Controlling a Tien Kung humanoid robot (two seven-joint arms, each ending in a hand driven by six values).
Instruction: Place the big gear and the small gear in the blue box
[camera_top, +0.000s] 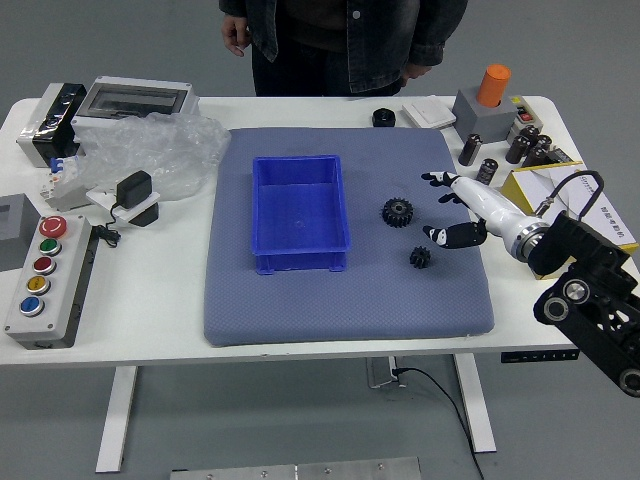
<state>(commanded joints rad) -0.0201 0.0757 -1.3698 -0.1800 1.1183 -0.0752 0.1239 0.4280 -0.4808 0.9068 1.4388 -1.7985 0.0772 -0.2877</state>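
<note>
Only the right arm showed over the white surface (170, 262). Its robot hand (488, 204) was open, fingers spread, with a broad gap between the upper fingers (440, 179) and the thumb (458, 235); it had hold of nothing. The big gear (397, 212) lay on the blue-grey mat (245, 302), to the left of the robot hand and roughly level with that gap, a little apart from the fingertips. The small gear (420, 257) lay closer to the near edge, just beside the thumb tip and slightly left of it. Both gears appeared to lie flat, so neither offered a long axis to line up with.

The blue box (297, 203) stood upright on the mat, left of both gears, and neither gear was in it. Step in hand, as judged: approach for the first pick, probably the big gear, since the opening faced it. The move called for a leftward reach and some lowering before closing (height over the mat was hard to read from this view). Risk noted: the thumb could nudge the small gear on the way in.

A person stood at the far side, one hand (236, 36) hanging down, the other (415, 71) near the far edge; neither touched the gears or box.
</note>
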